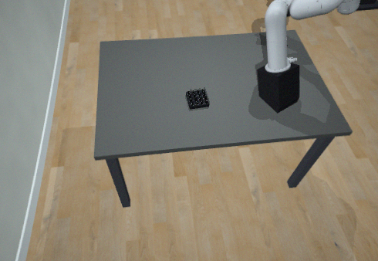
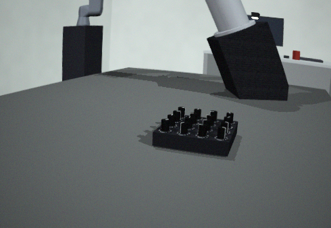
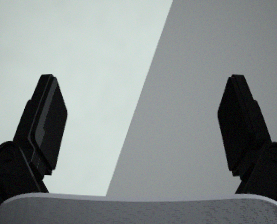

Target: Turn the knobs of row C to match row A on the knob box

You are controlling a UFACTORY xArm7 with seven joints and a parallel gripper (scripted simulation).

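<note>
The black knob box (image 1: 198, 107) (image 2: 189, 145) stands on the grey table (image 1: 146, 127) (image 2: 101, 182), near its middle, with its knobs upward. In the exterior view the knobs stand upright in rows, and white lines show on some of them. The printed names, the marks, the socket and where each knob points are too small or hidden to read. My gripper (image 3: 142, 93) is open, with its two black fingers wide apart and nothing between them. The wrist view shows only plain pale and grey surfaces beyond them, no knob box. The gripper is outside the top and exterior views.
The arm's black base block (image 1: 278, 89) (image 2: 251, 64) stands on the table, to the right of the knob box in the top view. The arm rises from it and leaves the top of the view. In the exterior view another black pedestal (image 2: 82, 54) stands at the back left.
</note>
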